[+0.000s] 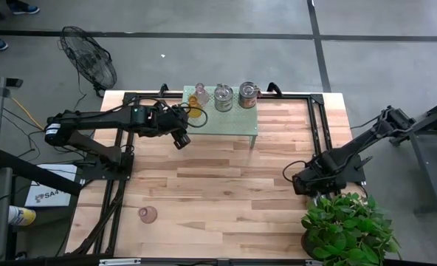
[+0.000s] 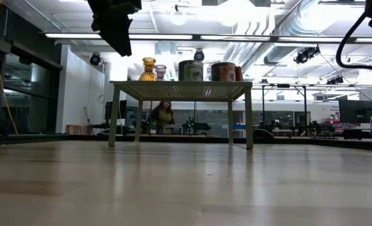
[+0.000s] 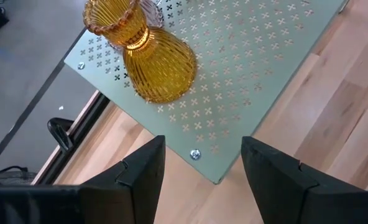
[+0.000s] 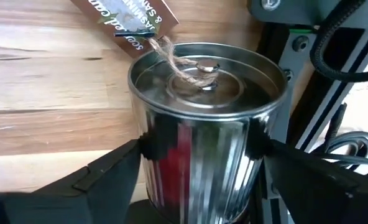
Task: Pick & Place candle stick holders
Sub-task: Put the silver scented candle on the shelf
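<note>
Left jaws [image 3: 199,171] are spread apart with nothing between them, hanging just off the corner of the pale green stand [image 3: 258,74]. The amber glass holder [image 3: 148,53] stands upright on that stand, right ahead of the jaws, not touching them. A clear glass holder [image 1: 199,91] sits just behind the amber one, farther from the jaws.

From the overhead camera two metal tins share the stand as well: a plain silver tin [image 1: 223,97] and a tin with reddish marks [image 1: 247,94], both farther along the stand from the left jaws.

Right jaws [image 4: 199,171] are down near the counter's [image 1: 226,192] edge, next to the potted plant [image 1: 349,230]. There's a silvery tin with a twine tag [image 4: 206,124] sitting between the two fingers. The fingers look like they're right at its sides, but I honestly can't tell if they're pressing on it or just flanking it.

One more, a pinkish glass holder [image 1: 148,215], stands alone on the counter, well apart from both sets of jaws.

A floor fan [image 1: 90,58] sits off the counter behind the left arm.
</note>
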`<state>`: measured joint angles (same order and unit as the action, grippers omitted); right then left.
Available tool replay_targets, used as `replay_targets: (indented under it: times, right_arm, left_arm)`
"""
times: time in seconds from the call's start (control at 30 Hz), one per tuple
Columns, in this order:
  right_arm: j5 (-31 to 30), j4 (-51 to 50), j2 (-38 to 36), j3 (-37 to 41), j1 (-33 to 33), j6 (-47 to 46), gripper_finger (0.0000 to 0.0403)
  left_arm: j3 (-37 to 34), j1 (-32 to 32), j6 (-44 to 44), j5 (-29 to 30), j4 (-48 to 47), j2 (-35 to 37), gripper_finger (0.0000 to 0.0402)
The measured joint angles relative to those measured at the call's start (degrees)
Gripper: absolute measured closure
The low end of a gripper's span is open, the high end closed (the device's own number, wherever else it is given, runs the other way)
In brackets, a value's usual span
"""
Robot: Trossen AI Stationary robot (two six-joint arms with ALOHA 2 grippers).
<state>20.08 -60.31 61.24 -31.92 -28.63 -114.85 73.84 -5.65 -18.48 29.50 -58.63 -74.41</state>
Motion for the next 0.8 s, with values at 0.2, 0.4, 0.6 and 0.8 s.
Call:
replay_targets:
  times: [0.2,0.4,0.6,0.8]
  right_arm:
    - [-2.1,4.1,-0.1,0.8,-0.4,-1.9,0.0056]
    - [-0.9,8.7,-0.2,2.6,-0.3,-2.2,0.0055]
    - [-2.2,9.7,-0.3,3.4,-0.3,-3.5,0.0055]
    - [-0.6,17.9,-0.4,6.6,-0.2,-3.2,0.0053]
  left_arm:
    - [0.0,0.0,0.0,-0.2,0.0,0.0,0.0196]
    - [0.0,0.0,0.0,-0.5,-0.4,0.0,0.0196]
    - [0.0,0.0,0.0,-0.5,-0.3,0.0,0.0196]
    - [0.0,0.0,0.0,-0.5,-0.3,0.0,0.0196]
